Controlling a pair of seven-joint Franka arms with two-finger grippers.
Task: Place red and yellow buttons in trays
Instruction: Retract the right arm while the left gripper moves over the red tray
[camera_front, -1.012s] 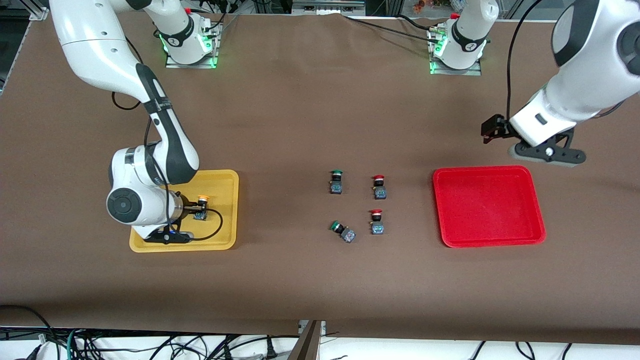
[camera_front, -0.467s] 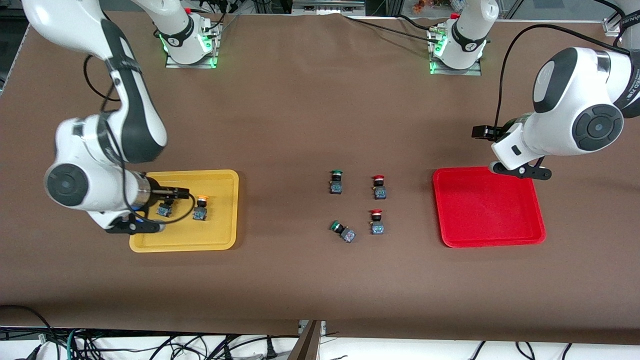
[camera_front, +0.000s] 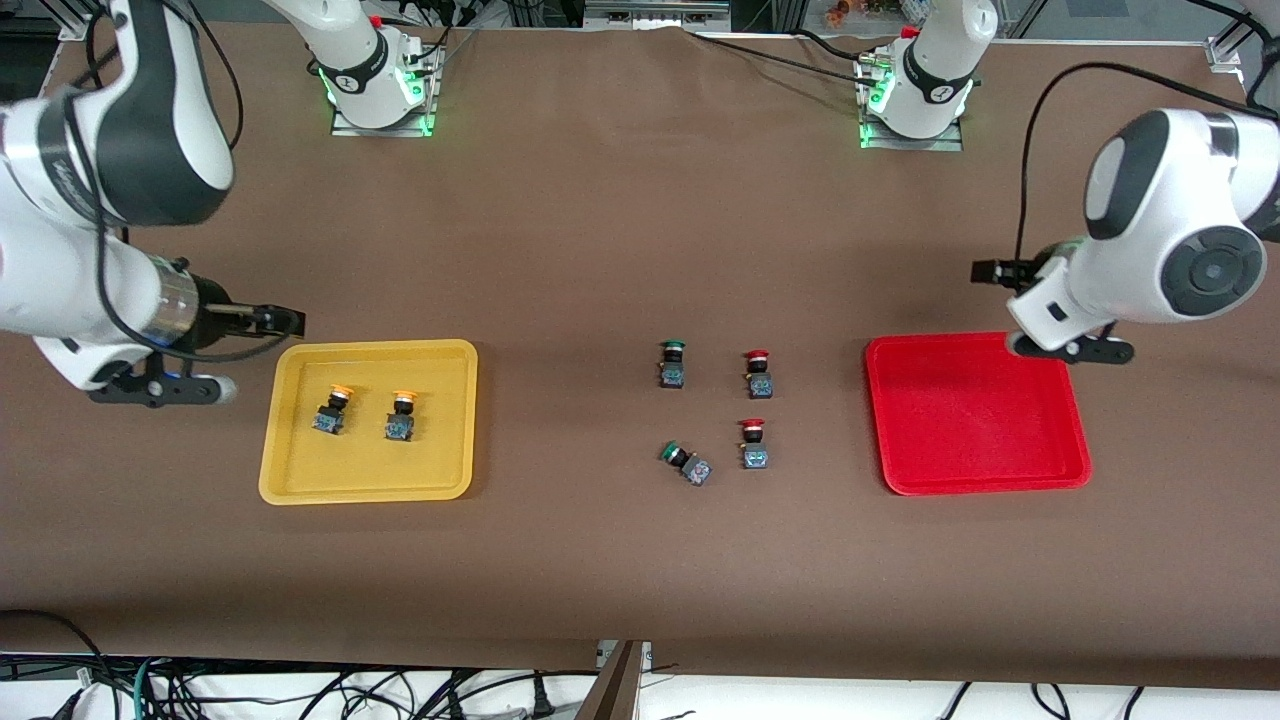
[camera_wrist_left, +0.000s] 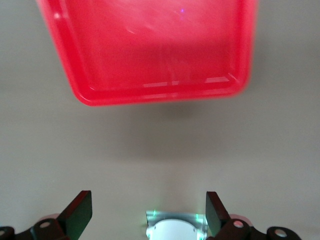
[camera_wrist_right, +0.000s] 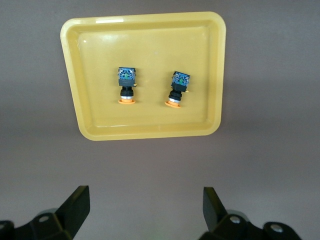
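The yellow tray (camera_front: 440, 440) holds two yellow-capped buttons (camera_front: 331, 408) (camera_front: 401, 414), side by side; they also show in the right wrist view (camera_wrist_right: 126, 86) (camera_wrist_right: 177, 88) on the tray (camera_wrist_right: 150, 60). My right gripper (camera_front: 285, 320) (camera_wrist_right: 145, 207) is open and empty, over the table just off the tray's edge nearest the robot bases. Two red-capped buttons (camera_front: 758, 373) (camera_front: 753, 443) stand mid-table. The red tray (camera_front: 975, 412) (camera_wrist_left: 150, 50) is empty. My left gripper (camera_front: 985, 270) (camera_wrist_left: 148, 212) is open and empty, over the table by that tray's edge nearest the bases.
Two green-capped buttons sit beside the red ones, toward the right arm's end: one upright (camera_front: 672, 363), one tipped over (camera_front: 685, 462). The left arm's base (camera_wrist_left: 175, 227) shows between the left fingers. Cables hang along the table's front edge.
My right gripper let go of a yellow button in the yellow tray, then rose and drew back off the tray. My left gripper swung a little beside the red tray.
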